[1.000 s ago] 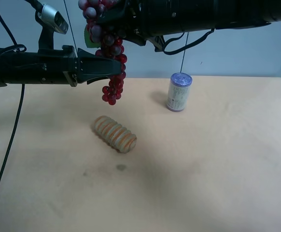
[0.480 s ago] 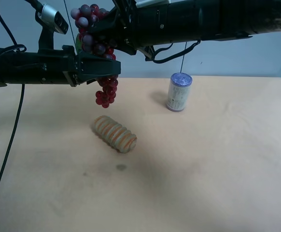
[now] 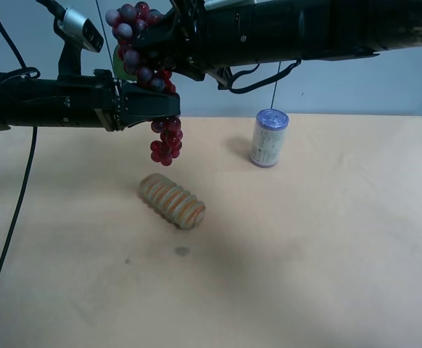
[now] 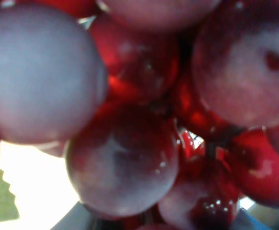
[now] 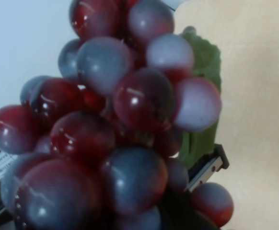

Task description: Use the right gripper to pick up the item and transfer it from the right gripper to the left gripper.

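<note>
Right pincer (image 3: 155, 45) first: its black fingers are clamped on the top of the bunch of grapes (image 3: 166, 141), which hangs from them in mid-air at the upper left of the frame.

Nearest the camera lies the table (image 3: 327, 283), a matte, pale tan surface with a faint dark smudge (image 3: 181, 251) left of centre. A thin black cable (image 3: 11, 217) droops down the left edge.

Farther back a ridged roll (image 3: 172, 201) lies on its side at a slant, tan with orange bands in its grooves. Beyond it and to the right, well apart, a small white can (image 3: 269, 138) stands upright under a round blue lid.

Above the table's far edge the left pincer (image 3: 173, 109) reaches in level from the left on a long black arm, which carries a silver-grey camera module (image 3: 80, 27) on top. Its pointed fingers sit at the middle of the bunch, and the lowest grapes dangle beneath them. Whether those fingers pinch the bunch or only flank it I cannot tell, since its wrist view is filled with blurred glossy fruit.

Up close the grapes are smooth round beads, dark red and frosted purple, with a crinkled green leaf (image 5: 204, 62) behind them.

A thick black arm with loose cables carries the right pincer in from the upper right, in front of a plain blue-grey wall (image 3: 385, 83).
</note>
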Motion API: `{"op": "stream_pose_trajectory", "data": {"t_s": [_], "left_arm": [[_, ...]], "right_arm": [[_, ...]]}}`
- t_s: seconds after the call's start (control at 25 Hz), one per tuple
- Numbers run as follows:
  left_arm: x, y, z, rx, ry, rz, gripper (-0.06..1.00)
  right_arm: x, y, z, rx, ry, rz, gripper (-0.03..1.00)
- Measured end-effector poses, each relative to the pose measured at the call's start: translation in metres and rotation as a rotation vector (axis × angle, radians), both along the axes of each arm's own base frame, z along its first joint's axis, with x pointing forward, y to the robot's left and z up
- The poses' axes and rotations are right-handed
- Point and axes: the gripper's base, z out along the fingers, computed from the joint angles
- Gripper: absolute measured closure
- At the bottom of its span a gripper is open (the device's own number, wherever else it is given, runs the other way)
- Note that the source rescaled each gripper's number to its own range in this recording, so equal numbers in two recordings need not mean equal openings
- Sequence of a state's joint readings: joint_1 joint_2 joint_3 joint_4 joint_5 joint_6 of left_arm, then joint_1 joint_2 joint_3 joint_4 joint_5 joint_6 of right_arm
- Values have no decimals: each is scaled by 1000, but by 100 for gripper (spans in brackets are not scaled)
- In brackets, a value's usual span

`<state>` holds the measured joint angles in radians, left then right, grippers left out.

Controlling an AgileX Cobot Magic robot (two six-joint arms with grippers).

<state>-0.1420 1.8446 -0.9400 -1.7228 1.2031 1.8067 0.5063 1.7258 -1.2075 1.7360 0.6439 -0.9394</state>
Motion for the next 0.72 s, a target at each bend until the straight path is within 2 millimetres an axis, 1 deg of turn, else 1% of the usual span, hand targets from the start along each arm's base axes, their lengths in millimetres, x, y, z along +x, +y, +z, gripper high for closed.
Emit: {"op": "stream_pose_trajectory", "data": {"t_s": [0.6,0.64,0.68,0.72], "left_arm": [[0,0,0,0,0,0,93],[0,0,0,0,1,0,93],[0,0,0,0,3,0,93],[0,0,0,4,3,-1,93]], "right_arm": [[0,0,0,-9,-25,11,96],[-1,0,0,-9,-31,17,92],[-1,1,1,-10,-41,28,85],[-2,1,1,-7,-51,41,71]]}}
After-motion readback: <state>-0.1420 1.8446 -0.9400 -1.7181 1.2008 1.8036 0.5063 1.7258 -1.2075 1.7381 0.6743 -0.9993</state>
